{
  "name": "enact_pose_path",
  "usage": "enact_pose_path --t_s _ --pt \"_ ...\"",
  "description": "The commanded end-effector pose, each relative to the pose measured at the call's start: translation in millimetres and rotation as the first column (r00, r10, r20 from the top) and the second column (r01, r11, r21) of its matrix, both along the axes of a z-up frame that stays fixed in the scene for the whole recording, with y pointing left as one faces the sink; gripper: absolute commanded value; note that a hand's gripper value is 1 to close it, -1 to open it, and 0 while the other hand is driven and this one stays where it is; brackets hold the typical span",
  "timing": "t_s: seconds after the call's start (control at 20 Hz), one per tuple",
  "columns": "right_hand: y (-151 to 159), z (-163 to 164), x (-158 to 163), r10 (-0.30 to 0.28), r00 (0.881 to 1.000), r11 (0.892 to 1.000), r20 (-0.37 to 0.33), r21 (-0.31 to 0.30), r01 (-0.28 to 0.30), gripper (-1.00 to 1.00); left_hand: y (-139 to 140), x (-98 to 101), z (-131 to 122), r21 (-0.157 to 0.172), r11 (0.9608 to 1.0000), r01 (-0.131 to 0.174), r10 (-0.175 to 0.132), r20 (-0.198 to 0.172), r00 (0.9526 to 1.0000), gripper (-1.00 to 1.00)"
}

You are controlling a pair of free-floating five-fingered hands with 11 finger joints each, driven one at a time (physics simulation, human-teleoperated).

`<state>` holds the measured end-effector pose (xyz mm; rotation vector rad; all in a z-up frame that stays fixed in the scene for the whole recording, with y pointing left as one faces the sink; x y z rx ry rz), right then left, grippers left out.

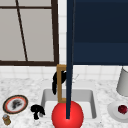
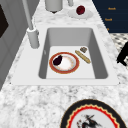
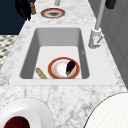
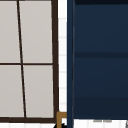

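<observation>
Cabinet door (image 1: 70,50), navy, stands open above the sink (image 2: 100,55) and is seen edge-on in the front view, with a brass handle (image 1: 59,93) on its lower end. The right robot hand (image 1: 55,83) is at that handle; its fingers appear open behind the bar, the palm to the handle's left. The left robot hand (image 1: 37,110) hangs in the air at the front left corner of the sink, fingers relaxed and drooping, holding nothing. In the right side view this robot hand (image 3: 23,8) sits just beside a small brown jar (image 3: 32,8), off the front edge of the tabletop (image 2: 37,100). A patterned plate (image 1: 15,104) lies on the tabletop near the jar. Inside the sink rests a red-rimmed plate (image 2: 52,67) carrying an eggplant (image 2: 57,60); a tan stick-like item (image 2: 83,57) lies beside the plate — apart from it. A red ball (image 1: 58,117) overlaps the door's lower end. At the right, a white dish (image 1: 113,112) holds a dark red fruit (image 1: 122,109).
</observation>
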<state>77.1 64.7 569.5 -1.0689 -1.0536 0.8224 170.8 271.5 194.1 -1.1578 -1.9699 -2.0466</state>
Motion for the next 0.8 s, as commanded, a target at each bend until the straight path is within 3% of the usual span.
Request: enact_pose_path --t_s 0.0,0.2,0.4,0.75 --pt "-20.7 24.4 -12.1 -0.021 1.0 0.999 0.005 0.04 0.02 -1.0 0.0 0.0 0.0 0.0 1.0 0.0 0.0 0.0 1.0 0.0" --pt "-41.1 24.9 -15.3 0.032 0.999 0.993 0.032 0.112 -0.035 -1.0 0.0 0.0 0.0 0.0 1.0 0.0 0.0 0.0 1.0 0.0" --pt "-64.9 25.0 -20.1 0.083 0.995 0.979 0.061 0.179 -0.093 -1.0 0.0 0.0 0.0 0.0 1.0 0.0 0.0 0.0 1.0 0.0" --pt "-106.0 25.1 -25.6 0.192 0.972 0.935 0.133 0.275 -0.222 -1.0 0.0 0.0 0.0 0.0 1.0 0.0 0.0 0.0 1.0 0.0"
